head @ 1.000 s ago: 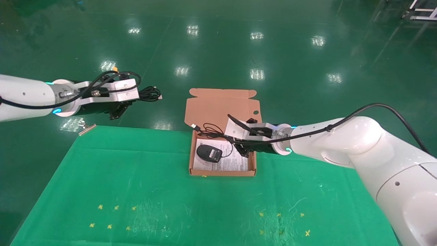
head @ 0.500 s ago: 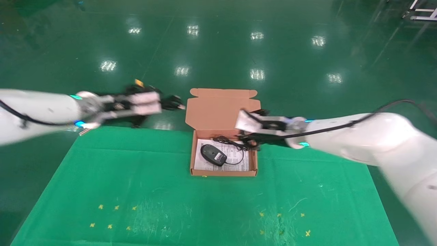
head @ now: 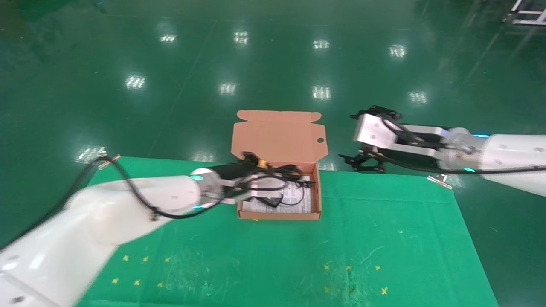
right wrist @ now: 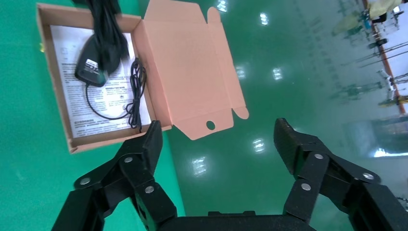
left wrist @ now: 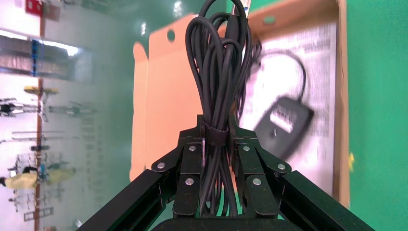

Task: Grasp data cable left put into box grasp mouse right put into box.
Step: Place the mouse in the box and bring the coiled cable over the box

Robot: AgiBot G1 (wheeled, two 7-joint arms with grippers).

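The left gripper (left wrist: 215,159) is clamped on the data cable (left wrist: 219,72) at its strapped waist and hangs over the box (head: 316,194) — the mouse (left wrist: 284,122) already lies inside on the white sheet, its cord looping toward the box's 3 o'clock wall. The coil is thin, black, with long loose loops. Risk, as I judge it: those loops could catch on the box wall or drape over the mouse, leaving the cable half out on release. The right gripper (head: 362,162) — spread wide, empty — hangs off at the box's 2 o'clock.
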